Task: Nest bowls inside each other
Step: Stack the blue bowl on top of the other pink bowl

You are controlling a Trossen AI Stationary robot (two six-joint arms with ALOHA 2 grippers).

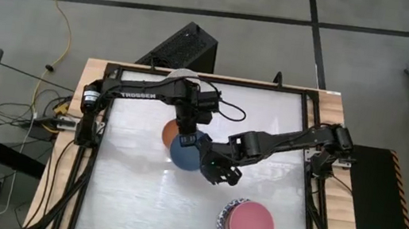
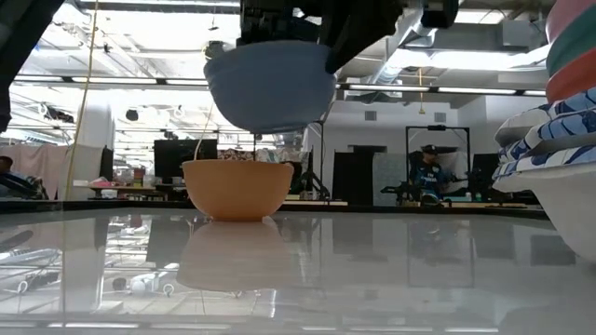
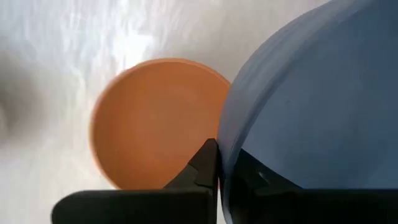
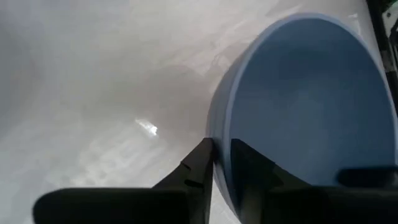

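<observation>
A blue bowl [image 1: 183, 153] hangs in the air above the table's middle, partly over an orange bowl [image 1: 169, 131] that stands on its base on the white tabletop. In the low view the blue bowl [image 2: 270, 88] is clear of the orange bowl [image 2: 237, 189]. My left gripper [image 1: 183, 133] comes from the far side and is shut on the blue bowl. My right gripper [image 1: 210, 163] reaches in from the right and is closing on the same bowl's rim. A stack of bowls [image 1: 247, 225] with a pink one on top stands near the front right. My left gripper [image 3: 221, 158] pinches the blue bowl's rim [image 3: 227, 140], one finger inside the bowl and one outside, coming steeply from above. The bowl is lifted clear, open side up and a little tilted. My right gripper [image 4: 221, 152] has the blue bowl's rim [image 4: 217, 124] between its fingers, one finger [image 4: 249, 168] inside the bowl and one [image 4: 200, 163] outside. It comes slanting down from the table's right side. The bowl hangs clear of the table.
The stack of bowls [image 2: 559, 158] fills the low view's right edge, with patterned rims among them. A pale round thing [image 1: 182, 74] shows at the far edge under the left arm. Black frame rails [image 1: 308, 145] border the tabletop; bare surface lies at the near left.
</observation>
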